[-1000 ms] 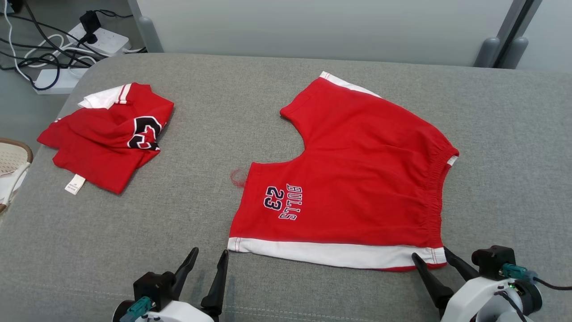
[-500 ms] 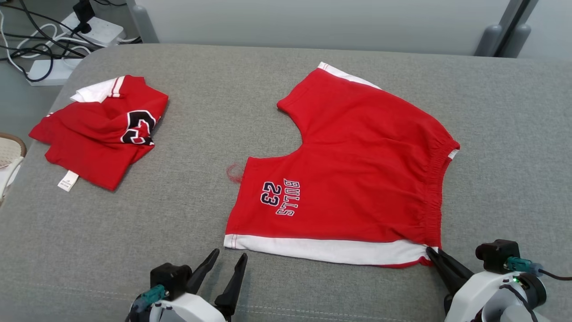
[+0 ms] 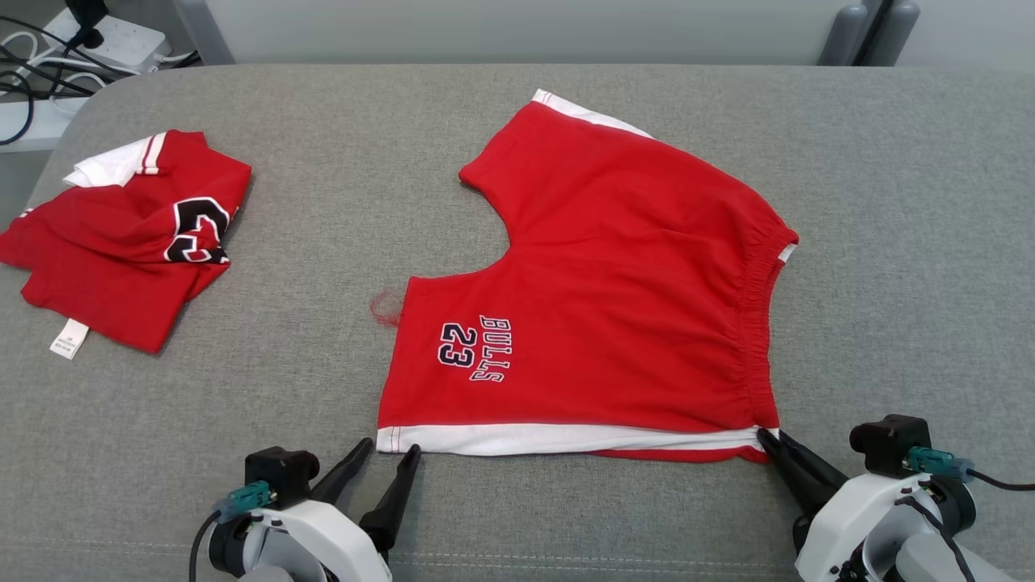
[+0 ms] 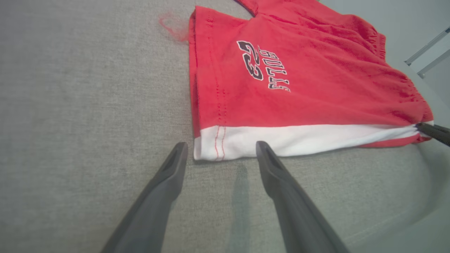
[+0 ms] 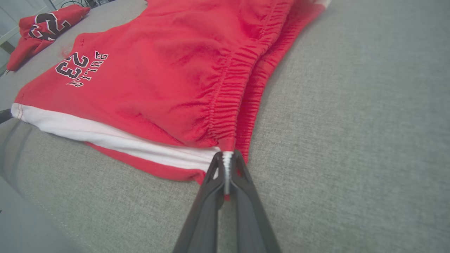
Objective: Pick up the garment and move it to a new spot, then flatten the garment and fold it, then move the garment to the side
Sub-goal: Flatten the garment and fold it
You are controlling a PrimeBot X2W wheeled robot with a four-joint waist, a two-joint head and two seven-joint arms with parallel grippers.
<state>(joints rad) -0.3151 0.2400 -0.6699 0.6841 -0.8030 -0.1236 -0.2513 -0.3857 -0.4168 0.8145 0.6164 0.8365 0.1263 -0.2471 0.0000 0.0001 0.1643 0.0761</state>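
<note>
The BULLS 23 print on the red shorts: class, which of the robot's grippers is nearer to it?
Left. The left gripper stands open just short of the shorts' hem corner nearest the BULLS 23 print. The right gripper is shut on the shorts' waistband corner, farther away.

A grey, cloth-covered padded surface carries two garments, well apart. Right of its middle a pair of red shorts printed "BULLS 23" lies spread flat, elastic waistband to the right and white stripe along the near edge, with what may be a loose tuft of red thread just beside the left hem. A red jersey lies crumpled near the left edge, its white label resting on the cloth.
</note>
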